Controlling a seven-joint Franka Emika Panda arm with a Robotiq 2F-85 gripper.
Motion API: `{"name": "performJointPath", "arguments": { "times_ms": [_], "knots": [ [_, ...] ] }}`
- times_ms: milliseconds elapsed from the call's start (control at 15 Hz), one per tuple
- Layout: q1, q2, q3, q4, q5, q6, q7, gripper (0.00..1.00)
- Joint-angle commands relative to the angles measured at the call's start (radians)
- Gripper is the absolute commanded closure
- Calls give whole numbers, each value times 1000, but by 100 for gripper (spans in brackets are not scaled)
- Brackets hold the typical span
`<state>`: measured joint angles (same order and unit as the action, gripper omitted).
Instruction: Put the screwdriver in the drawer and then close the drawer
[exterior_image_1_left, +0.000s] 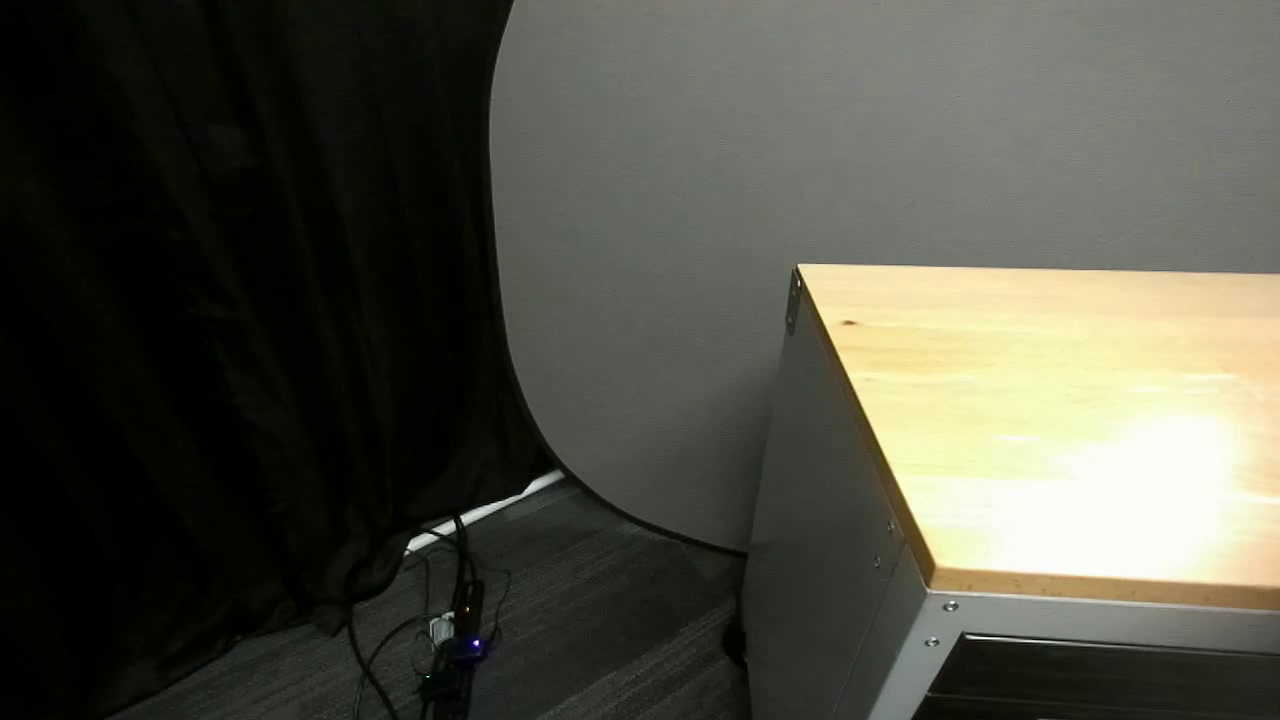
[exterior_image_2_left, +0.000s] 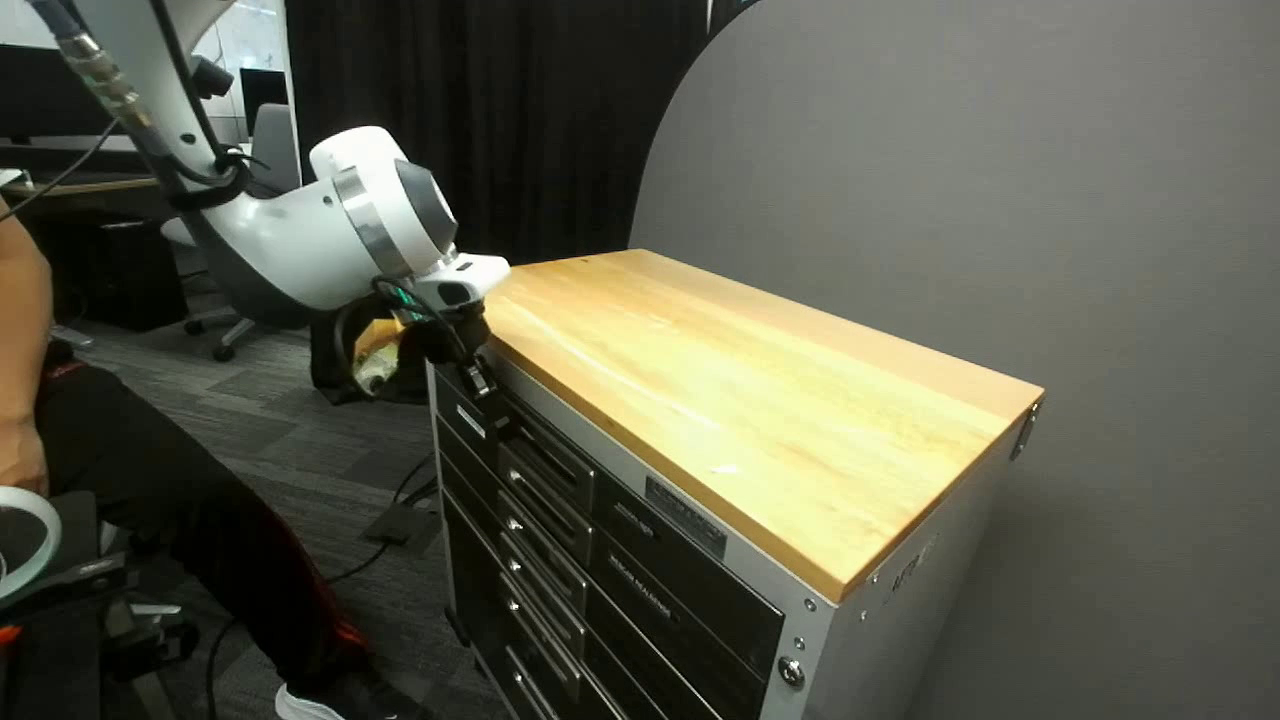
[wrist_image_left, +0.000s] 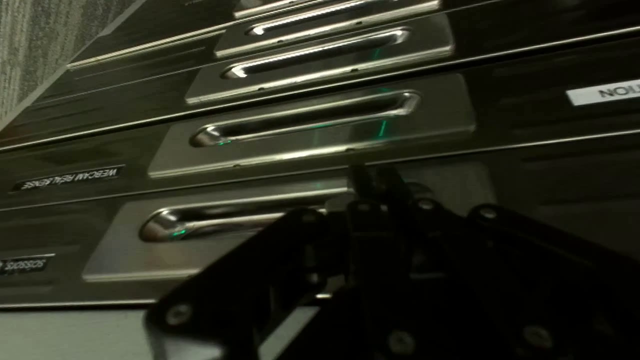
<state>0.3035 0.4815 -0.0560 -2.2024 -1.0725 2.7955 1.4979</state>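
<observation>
The claw (wrist_image_left: 376, 176) is narrow, fingertips (wrist_image_left: 359, 181) nearly meeting, over the handle (wrist_image_left: 240, 222) of the top drawer (wrist_image_left: 75, 225); contact, I can't tell! That drawer sits flush, just under the front edge of the table (exterior_image_2_left: 770, 390).

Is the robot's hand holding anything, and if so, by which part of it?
No object shows in the hand. Its fingertips are close together in front of the handle of the top drawer; whether they grip or touch it cannot be told.
</observation>
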Motion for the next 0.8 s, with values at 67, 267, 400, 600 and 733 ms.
{"name": "performJointPath", "arguments": {
  "times_ms": [67,267,400,600,733],
  "knots": [
    [-88,-184,165,-91,320,-107,-322,53],
    [-81,-281,223,-68,559,-235,-545,28],
    [-64,-329,242,-23,695,-310,-676,15],
    [-59,-369,277,65,876,-418,-859,0],
    [-56,-380,286,131,965,-511,-944,0]
  ]
}}
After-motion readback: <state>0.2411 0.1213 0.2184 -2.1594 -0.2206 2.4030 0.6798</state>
